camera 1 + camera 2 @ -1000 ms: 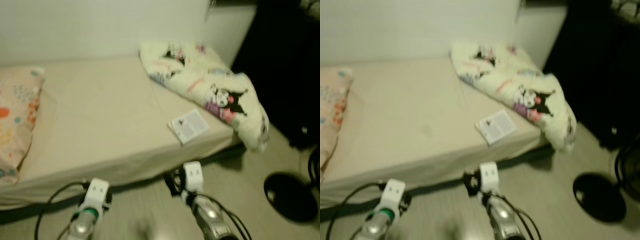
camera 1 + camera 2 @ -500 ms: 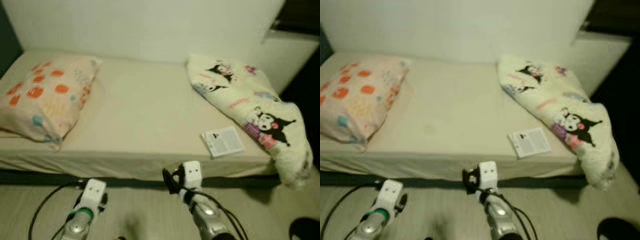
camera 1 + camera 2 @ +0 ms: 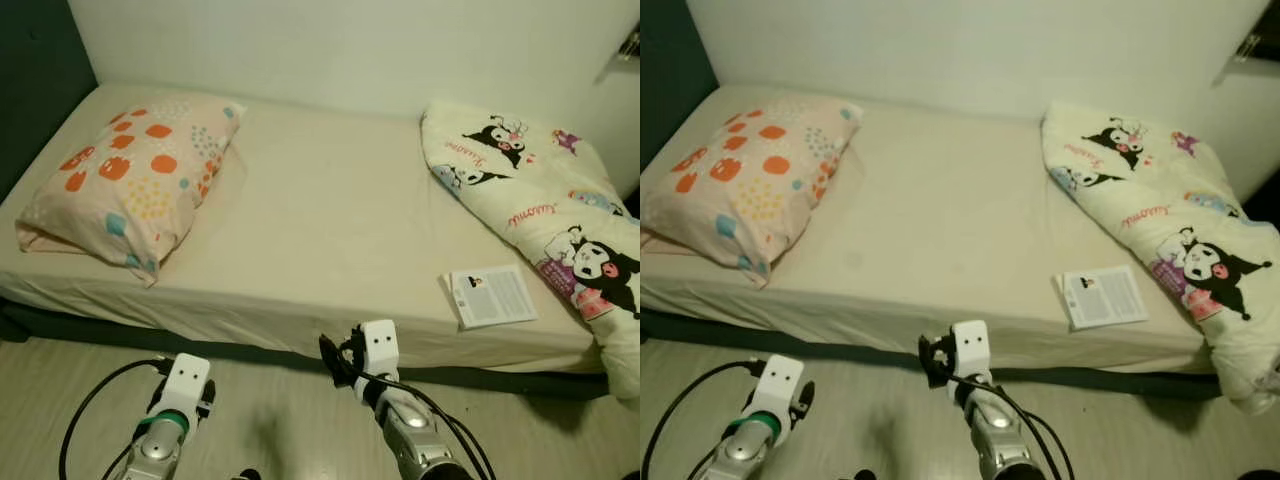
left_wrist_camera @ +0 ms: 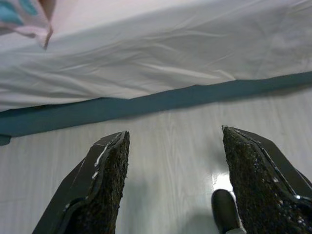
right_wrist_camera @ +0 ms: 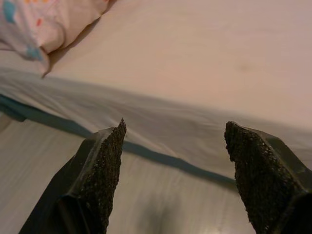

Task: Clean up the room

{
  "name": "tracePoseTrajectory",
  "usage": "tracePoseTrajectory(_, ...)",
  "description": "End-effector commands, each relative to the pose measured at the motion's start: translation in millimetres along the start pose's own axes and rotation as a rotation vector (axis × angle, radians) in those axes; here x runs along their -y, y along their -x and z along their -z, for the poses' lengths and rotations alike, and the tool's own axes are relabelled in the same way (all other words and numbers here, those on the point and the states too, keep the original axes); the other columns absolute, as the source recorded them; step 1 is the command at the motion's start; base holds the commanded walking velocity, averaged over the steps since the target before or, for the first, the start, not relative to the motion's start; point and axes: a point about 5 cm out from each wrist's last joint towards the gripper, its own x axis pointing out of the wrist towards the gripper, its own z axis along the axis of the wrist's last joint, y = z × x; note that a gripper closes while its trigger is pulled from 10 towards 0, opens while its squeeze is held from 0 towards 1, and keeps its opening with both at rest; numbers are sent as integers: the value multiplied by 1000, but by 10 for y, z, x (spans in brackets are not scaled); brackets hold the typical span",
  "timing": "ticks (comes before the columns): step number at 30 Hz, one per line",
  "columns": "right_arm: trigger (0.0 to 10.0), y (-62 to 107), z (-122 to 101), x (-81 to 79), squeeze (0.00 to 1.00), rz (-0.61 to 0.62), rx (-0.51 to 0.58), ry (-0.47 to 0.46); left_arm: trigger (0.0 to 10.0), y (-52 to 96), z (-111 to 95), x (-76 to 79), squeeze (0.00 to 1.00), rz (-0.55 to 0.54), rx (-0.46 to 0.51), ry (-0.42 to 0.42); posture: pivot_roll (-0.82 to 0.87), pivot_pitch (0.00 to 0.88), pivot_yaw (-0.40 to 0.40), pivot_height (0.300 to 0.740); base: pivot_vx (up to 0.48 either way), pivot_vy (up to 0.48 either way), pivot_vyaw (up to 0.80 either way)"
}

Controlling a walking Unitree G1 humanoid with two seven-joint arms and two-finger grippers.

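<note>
Booklet (image 3: pixel 490 296) sits on the bed (image 3: pixel 320 220) near its front edge, beside the cartoon blanket (image 3: pixel 540 210). Pillow (image 3: pixel 130 180) lies at the far left. Both grippers, left (image 4: pixel 173 183) and right (image 5: pixel 170 170), hang spread wide over the floor (image 3: pixel 280 430), holding nothing.

The silver left arm's black two-fingered gripper (image 4: pixel 173 180) is spread wide. The silver right arm's gripper (image 5: pixel 173 170) is likewise. Both are held low, pointing forward.

Orange-dotted pillow (image 3: pixel 125 185), cartoon-print cream blanket (image 3: pixel 545 215), seemingly beige sheet (image 3: pixel 320 230).

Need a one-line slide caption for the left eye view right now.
Bed with spotted pillow, booklet and cartoon-print blanket.
</note>
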Motion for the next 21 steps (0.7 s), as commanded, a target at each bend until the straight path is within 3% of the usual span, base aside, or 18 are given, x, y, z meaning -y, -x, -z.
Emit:
tracePoseTrajectory(1, 10000, 32, 69, 3, 0, 8, -25, -8, 10000, 21, 62, 24, 0, 7, -25, -13, 93, 12, -28, 740, 300, 0, 0)
tracePoseTrajectory(15, 10000, 32, 75, 0, 0, 6, -31, -4, 10000, 17, 62, 23, 0, 1, -29, -16, 93, 13, -29, 740, 261, -309, 0)
tracePoseTrajectory(21, 10000, 29, 71, -1, 0, 5, -30, -3, 10000, 15, 62, 22, 0, -2, -31, -11, 93, 13, -29, 740, 0, -360, 0)
